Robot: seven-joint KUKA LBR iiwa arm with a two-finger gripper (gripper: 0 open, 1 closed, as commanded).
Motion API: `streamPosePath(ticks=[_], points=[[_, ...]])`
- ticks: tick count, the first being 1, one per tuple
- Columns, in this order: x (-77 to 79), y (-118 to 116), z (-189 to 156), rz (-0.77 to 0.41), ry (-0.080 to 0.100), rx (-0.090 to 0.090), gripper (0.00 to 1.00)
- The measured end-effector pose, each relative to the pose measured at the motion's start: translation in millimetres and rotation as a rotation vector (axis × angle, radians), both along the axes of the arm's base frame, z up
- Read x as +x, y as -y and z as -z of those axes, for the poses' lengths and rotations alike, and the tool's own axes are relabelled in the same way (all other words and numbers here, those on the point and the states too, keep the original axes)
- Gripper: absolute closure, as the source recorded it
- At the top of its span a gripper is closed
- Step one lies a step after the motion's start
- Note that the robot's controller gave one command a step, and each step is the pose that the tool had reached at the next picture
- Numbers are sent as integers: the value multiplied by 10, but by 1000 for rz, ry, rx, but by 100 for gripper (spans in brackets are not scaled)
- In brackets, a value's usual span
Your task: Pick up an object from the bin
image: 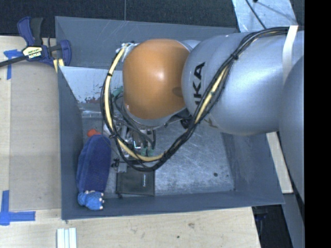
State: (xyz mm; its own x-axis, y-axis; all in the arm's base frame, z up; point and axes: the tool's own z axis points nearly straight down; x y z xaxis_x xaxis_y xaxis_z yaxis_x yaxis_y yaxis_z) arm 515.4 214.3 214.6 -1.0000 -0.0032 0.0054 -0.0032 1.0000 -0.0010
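My gripper [137,138] hangs low in the left half of the bin, mostly hidden under the arm's orange cover and its cables. Just below it, near the bin's front wall, lies a flat dark square pad [135,183]. To its left lies a long dark blue soft toy [93,163], with a lighter blue end [90,200] in the front left corner. A small orange thing [93,133] peeks out at the toy's far end.
A bit of green [118,93] shows behind the cables at the back left. The arm covers the bin's middle and back right. Bare grey floor shows to the right of the dark pad.
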Motion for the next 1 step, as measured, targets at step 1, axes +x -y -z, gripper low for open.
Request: streamPosePath(ticks=[1], points=[[-288, 792, 1483, -38, 4, 0, 0]])
